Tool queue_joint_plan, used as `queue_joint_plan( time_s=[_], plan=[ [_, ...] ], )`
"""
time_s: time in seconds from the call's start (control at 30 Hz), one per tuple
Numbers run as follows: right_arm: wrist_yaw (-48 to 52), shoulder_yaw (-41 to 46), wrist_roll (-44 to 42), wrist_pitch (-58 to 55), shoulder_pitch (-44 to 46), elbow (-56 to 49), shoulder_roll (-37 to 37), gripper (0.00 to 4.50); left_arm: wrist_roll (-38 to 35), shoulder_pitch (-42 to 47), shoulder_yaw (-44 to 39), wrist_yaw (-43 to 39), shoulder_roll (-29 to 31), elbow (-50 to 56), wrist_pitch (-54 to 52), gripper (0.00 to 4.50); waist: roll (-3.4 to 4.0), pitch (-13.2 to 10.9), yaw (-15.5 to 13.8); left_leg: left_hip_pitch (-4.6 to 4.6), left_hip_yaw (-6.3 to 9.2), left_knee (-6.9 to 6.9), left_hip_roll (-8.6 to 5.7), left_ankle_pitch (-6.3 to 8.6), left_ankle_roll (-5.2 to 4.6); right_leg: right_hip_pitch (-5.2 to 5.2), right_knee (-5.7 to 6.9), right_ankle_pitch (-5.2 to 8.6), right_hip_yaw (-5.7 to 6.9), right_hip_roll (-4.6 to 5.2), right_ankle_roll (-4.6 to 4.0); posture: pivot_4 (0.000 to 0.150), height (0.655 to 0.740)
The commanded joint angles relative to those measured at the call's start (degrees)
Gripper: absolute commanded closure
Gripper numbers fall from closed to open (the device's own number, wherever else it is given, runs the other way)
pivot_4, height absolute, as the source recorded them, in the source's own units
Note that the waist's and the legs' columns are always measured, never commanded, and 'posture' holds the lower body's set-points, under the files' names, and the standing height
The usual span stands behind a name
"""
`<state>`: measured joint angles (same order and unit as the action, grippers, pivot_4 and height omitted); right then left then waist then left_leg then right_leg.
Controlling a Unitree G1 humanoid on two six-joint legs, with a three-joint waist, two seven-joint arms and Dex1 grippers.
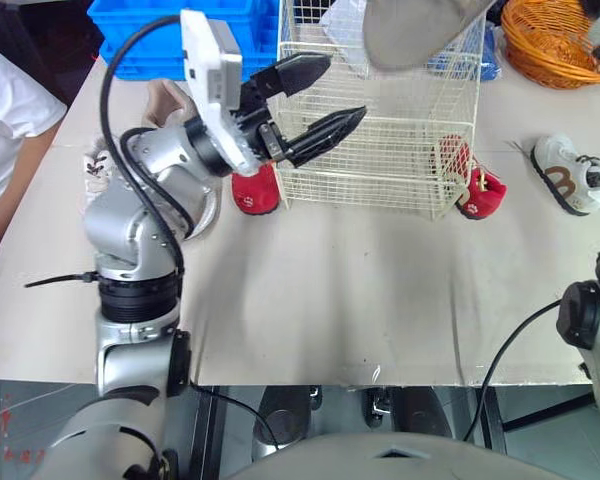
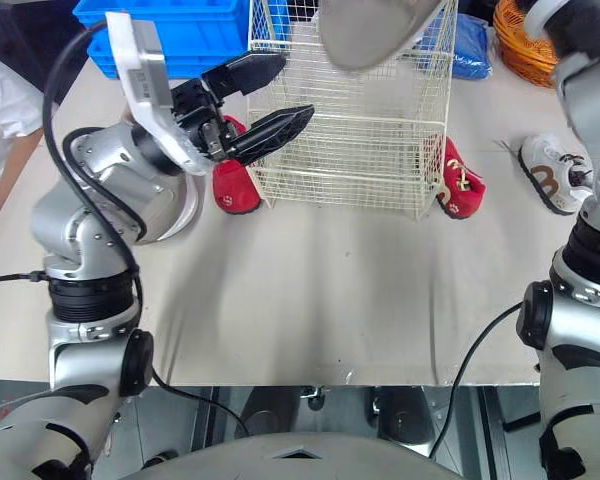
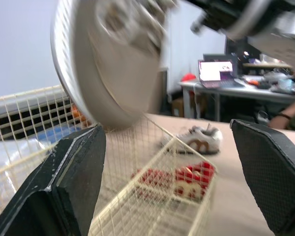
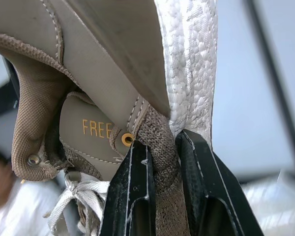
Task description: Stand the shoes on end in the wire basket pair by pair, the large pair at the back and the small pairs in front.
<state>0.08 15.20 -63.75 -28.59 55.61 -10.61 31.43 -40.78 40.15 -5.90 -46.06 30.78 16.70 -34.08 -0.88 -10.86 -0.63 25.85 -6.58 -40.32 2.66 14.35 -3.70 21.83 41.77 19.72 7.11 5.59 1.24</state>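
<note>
My right gripper point(image 4: 160, 152) clamps big grey shoe point(image 1: 415, 30) by soft collar, I reckon light but swingy; left gripper point(image 1: 338, 92) gaping, empty

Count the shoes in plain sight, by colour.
Red shoes: 2
White shoe: 1
Grey shoe, held by the right gripper: 1
Total: 4; others may be hidden.

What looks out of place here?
Nothing spilled or damaged. The red pair is split: the left red shoe lies outside the left front corner of the wire basket, the right red shoe outside its right front corner. The large grey shoe hangs above, pinched by the right gripper.
</note>
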Motion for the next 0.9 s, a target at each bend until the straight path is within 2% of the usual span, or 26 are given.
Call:
queue_joint_plan(
  time_s=[0.03, 0.27, 0.4, 0.67, 0.9],
  plan=[
    [9.2, -1.4, 11.3, 11.2, 5.4, 5.9, -2.0, 4.49, -3.6, 0.4, -2.4, 0.1, 3.5, 3.7, -4.4, 0.12, 0.01, 0.0, 0.3, -0.01, -0.01, 0.00, 0.00, 0.00, 0.00, 0.01, 0.03, 0.00, -0.02, -0.01, 0.00, 0.150, 0.6860],
    [24.5, -3.5, 24.1, 22.6, 7.1, 19.9, -4.2, 4.49, -6.7, -0.2, -4.5, 3.3, 6.7, 6.4, -9.2, 0.12, 0.02, 0.0, 0.7, 0.02, 0.00, 0.04, 0.00, -0.01, 0.02, 0.04, 0.01, 0.01, -0.01, 0.00, 0.01, 0.150, 0.6860],
    [29.8, -3.7, 28.4, 25.8, 6.2, 26.6, -4.6, 4.49, -6.7, -0.8, -5.0, 4.5, 7.4, 7.2, -9.7, 0.12, 0.03, 0.0, 0.7, 0.02, 0.01, 0.04, 0.00, -0.01, 0.02, 0.04, 0.02, 0.01, 0.00, 0.00, 0.01, 0.150, 0.6860],
    [30.3, -1.5, 30.4, 24.0, 2.5, 36.0, -7.0, 4.49, -6.1, -2.0, -4.7, 5.0, 7.7, 7.4, -8.8, 0.12, 0.02, 0.0, 0.6, 0.02, 0.03, 0.02, 0.01, -0.01, 0.02, 0.04, 0.05, 0.00, 0.02, 0.00, 0.00, 0.150, 0.6860],
    [30.5, -0.4, 31.0, 22.8, -1.1, 36.0, -9.7, 4.49, -6.0, -1.9, -4.0, 4.3, 7.7, 6.9, -8.6, 0.12, 0.04, 0.0, -0.2, 0.04, 0.04, -0.06, -0.02, -0.02, 0.02, 0.00, 0.06, 0.00, 0.02, 0.01, 0.00, 0.150, 0.6860]
  ],
)
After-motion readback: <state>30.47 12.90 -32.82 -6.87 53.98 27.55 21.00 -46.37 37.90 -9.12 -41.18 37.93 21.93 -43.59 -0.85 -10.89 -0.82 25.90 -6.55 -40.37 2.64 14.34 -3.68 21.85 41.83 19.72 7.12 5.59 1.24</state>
